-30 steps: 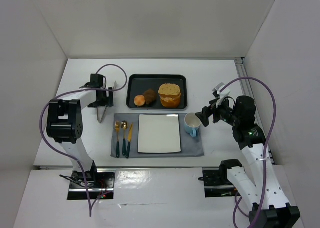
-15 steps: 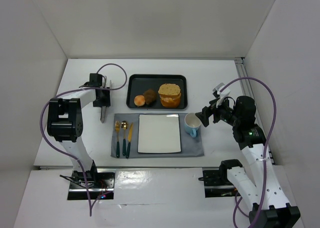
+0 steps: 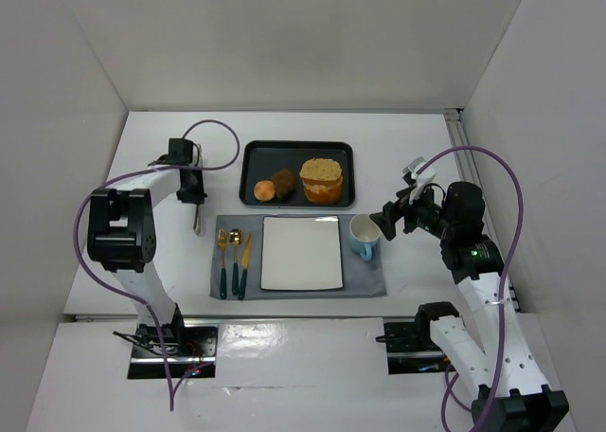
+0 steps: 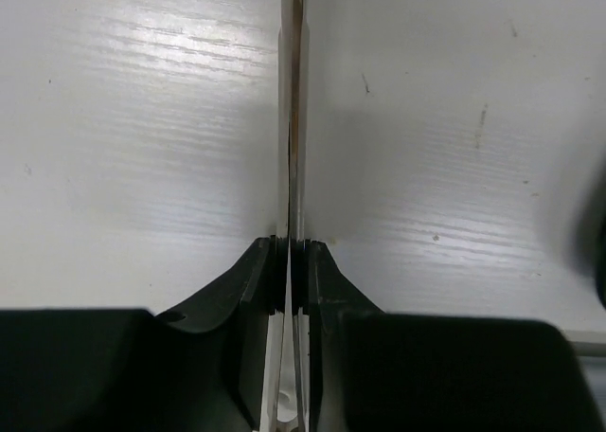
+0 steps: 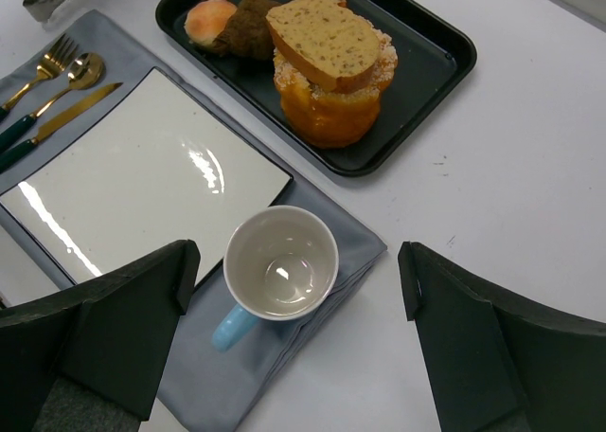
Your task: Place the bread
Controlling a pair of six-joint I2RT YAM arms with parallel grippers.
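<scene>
The bread (image 5: 325,39), a flat golden-tan slice, lies on top of a thick orange cake (image 5: 327,110) in the black tray (image 5: 445,53); from above, the bread (image 3: 321,169) sits at the tray's right side. My left gripper (image 3: 193,196) is left of the tray, shut on a pair of metal tongs (image 3: 196,216). In the left wrist view the left gripper (image 4: 289,248) squeezes the two thin blades of the tongs (image 4: 293,119) together over the white table. My right gripper (image 5: 295,261) hangs open above the cup, holding nothing; from above, the right gripper (image 3: 401,207) is right of the cup.
A white square plate (image 3: 301,252) lies on a grey placemat (image 3: 369,282). A fork, spoon and knife (image 3: 233,254) lie at the plate's left, and a blue cup (image 3: 363,233) stands at its right. An orange roll (image 3: 264,191) and a dark-brown roll (image 3: 284,182) lie in the tray (image 3: 254,153).
My left gripper has closed, squeezing the tongs from a spread V into a shut pair. The right arm has not moved.
</scene>
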